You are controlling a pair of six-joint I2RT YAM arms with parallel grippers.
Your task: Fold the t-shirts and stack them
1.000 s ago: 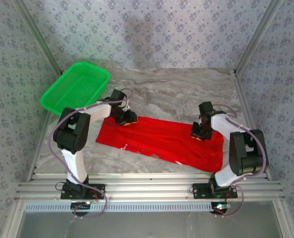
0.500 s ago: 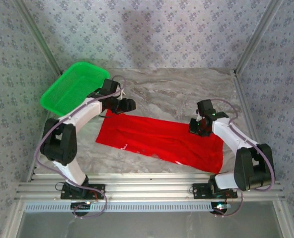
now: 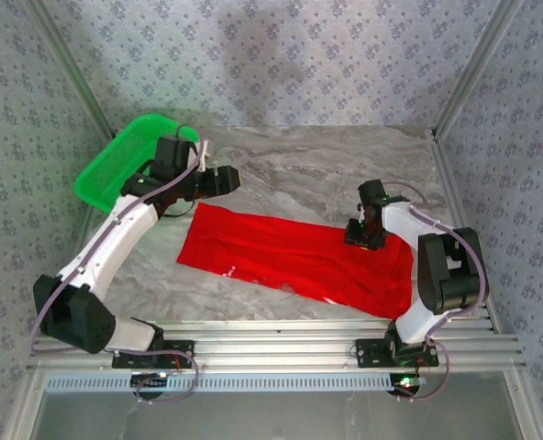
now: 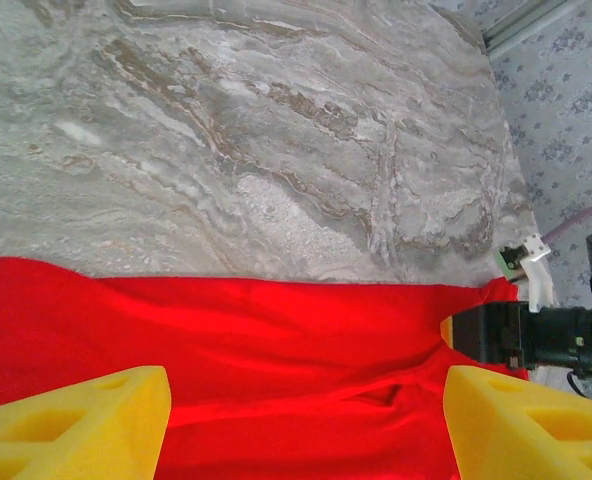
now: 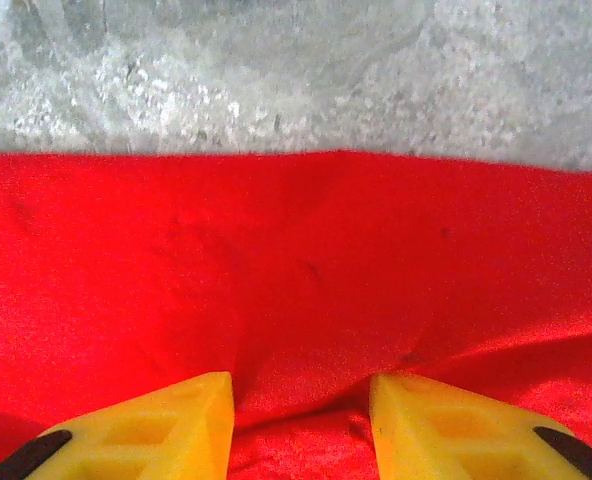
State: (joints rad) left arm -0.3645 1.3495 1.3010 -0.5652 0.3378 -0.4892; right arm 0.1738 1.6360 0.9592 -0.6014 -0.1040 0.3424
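The red t-shirt (image 3: 299,261) lies folded into a long strip across the marble table, with its print mostly hidden. My left gripper (image 3: 227,180) hovers just beyond the shirt's far left corner. In the left wrist view that gripper (image 4: 301,430) is open, its yellow fingers (image 4: 71,425) wide apart over the red cloth (image 4: 276,330) with nothing between them. My right gripper (image 3: 361,238) sits low at the shirt's far right edge. In the right wrist view the right gripper (image 5: 301,430) is open, and a small ridge of the t-shirt (image 5: 296,260) lies loose between its yellow fingers (image 5: 141,430).
A green plastic basket (image 3: 129,170) stands at the table's back left corner, close behind the left arm. Bare marble table (image 3: 326,165) stretches beyond the shirt. Metal frame posts and patterned walls close in both sides. The right gripper's black body (image 4: 536,335) shows in the left wrist view.
The left gripper opened, let go of the shirt's far left corner and drew up and back toward the basket. The right gripper opened on the far right edge and stayed in place.
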